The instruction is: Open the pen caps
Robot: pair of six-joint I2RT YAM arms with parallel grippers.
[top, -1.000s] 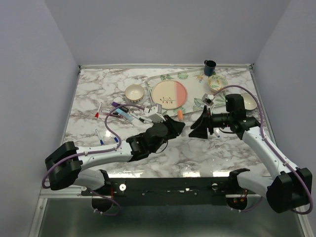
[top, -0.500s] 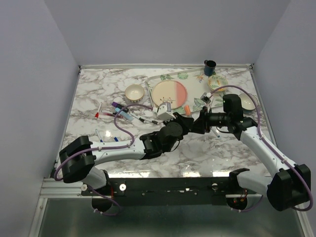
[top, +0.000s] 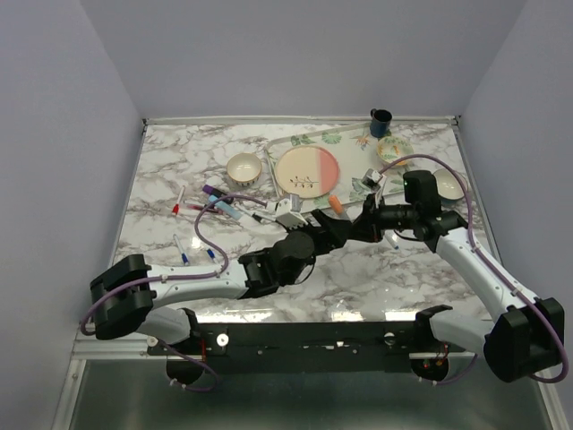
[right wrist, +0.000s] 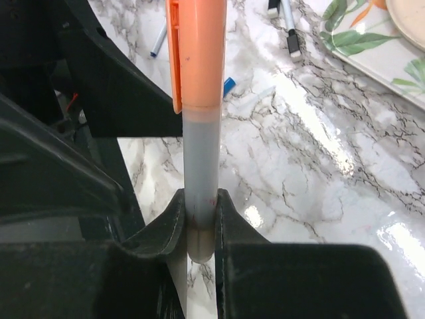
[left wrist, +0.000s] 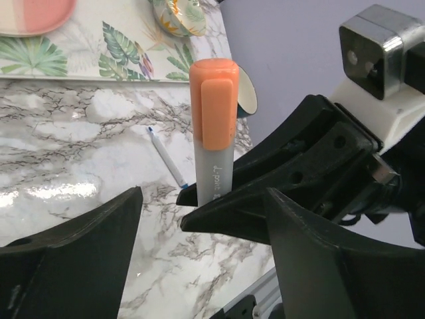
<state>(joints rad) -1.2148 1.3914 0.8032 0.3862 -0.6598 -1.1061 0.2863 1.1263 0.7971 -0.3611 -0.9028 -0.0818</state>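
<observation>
Pulling the orange cap (left wrist: 214, 100) off cleanly calls, I judge, for the left gripper (left wrist: 202, 194) to close on the cap itself, above its seam with the pale barrel (left wrist: 214, 174). It should then draw straight along the pen's axis. The pen is held in the air above the marble table (left wrist: 80, 133), between the two grippers. The right gripper (right wrist: 199, 199) is clamped narrow on the barrel's lower end. The left's jaws stand wide, flanking the pen and touching nothing. A sideways pull could lever the barrel out of that low grip. Faint script runs along the barrel, too small to read, and no brand shows. Other pens (top: 224, 208) lie on the table, and a leaf-print tray (left wrist: 126, 56) sits beyond.
</observation>
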